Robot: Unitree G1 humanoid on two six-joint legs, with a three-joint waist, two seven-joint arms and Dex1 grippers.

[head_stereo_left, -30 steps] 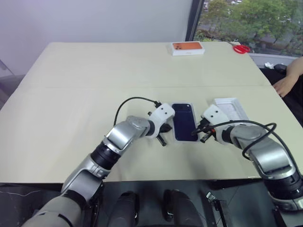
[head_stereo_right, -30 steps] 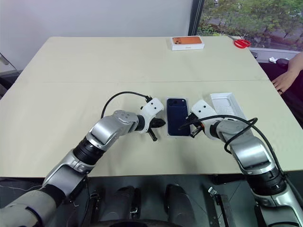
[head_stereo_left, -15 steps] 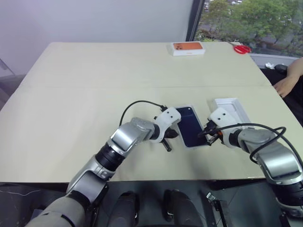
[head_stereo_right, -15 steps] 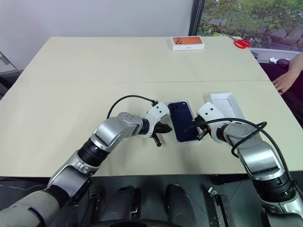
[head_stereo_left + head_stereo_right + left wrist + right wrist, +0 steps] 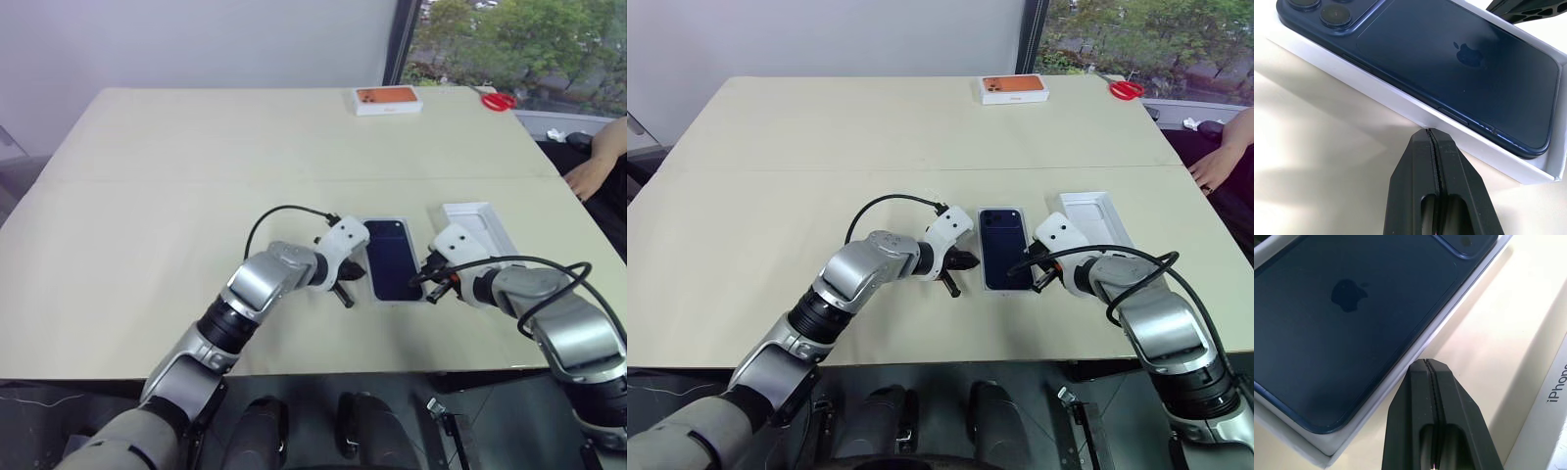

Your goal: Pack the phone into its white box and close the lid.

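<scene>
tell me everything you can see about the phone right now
The phone is a slim dark navy smartphone with rounded corners and a glossy back that faces up, showing a logo in the middle and a camera cluster in one far corner. It lies flat inside the shallow white box on the table, its edges close to the rim. The shut left gripper and the shut right gripper sit at the box's two long sides; neither touches the phone itself.

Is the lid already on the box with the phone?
No, the phone lies uncovered, back up, in the open white box.
</scene>
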